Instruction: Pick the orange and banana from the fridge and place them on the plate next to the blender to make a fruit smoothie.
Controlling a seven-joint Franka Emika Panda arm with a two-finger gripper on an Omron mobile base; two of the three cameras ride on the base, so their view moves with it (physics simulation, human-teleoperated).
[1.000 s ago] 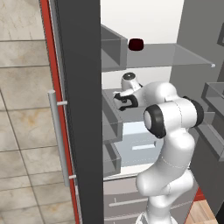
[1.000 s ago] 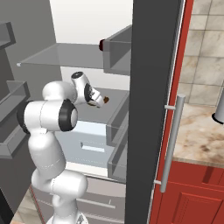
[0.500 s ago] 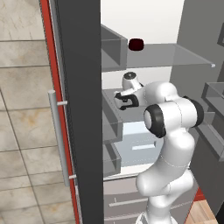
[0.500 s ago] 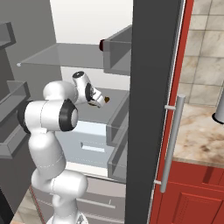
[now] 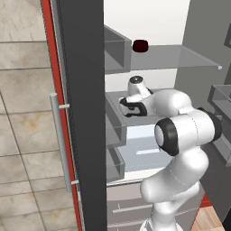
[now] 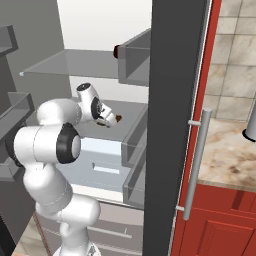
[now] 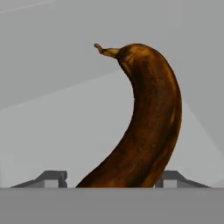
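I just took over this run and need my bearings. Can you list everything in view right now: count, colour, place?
fridge: one, dark grey, door open, pale grey inside.
bar handle: one, silver, on the fridge door.
glass shelves: clear, inside the fridge.
banana: one, dark brown, between the fingertips in the hand view, on a middle shelf.
dark red thing: one, on the top shelf; too small to identify.
red cabinet: one, right of the fridge, under a marbled counter.
gripper: one, inside the fridge, jaws either side of the banana; grip not certain.

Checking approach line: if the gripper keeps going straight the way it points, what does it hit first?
The banana: it lies between the jaws of the gripper, dead ahead. Behind it looks like the fridge's pale inside; depth unclear.
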